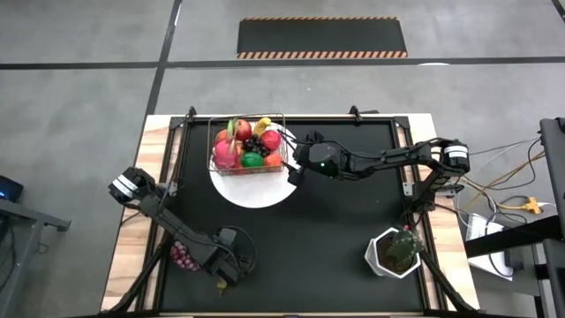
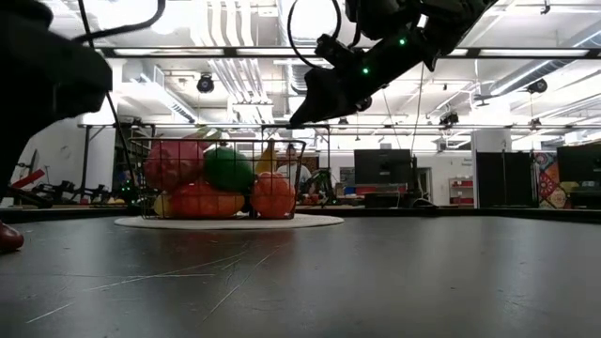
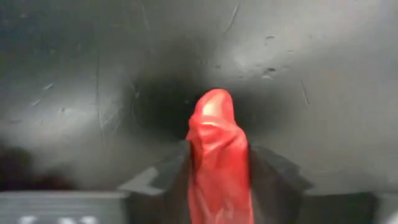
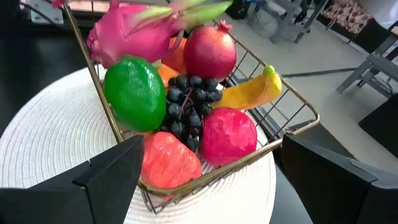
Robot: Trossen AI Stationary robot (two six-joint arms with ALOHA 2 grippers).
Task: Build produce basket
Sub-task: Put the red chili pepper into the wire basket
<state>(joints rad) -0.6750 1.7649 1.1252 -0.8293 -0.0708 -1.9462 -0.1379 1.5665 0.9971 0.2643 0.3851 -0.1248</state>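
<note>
One red chilli (image 3: 217, 162) in left hand (image 1: 226, 272).

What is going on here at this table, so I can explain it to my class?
Two robot arms are filling a wire basket with toy produce. The basket sits on a white plate and already holds a dragon fruit, lime, grapes, banana and several red fruits. The right gripper hovers open beside the basket. Near the table's front edge, the left gripper is shut on a red chilli, not yet in the basket.
</note>
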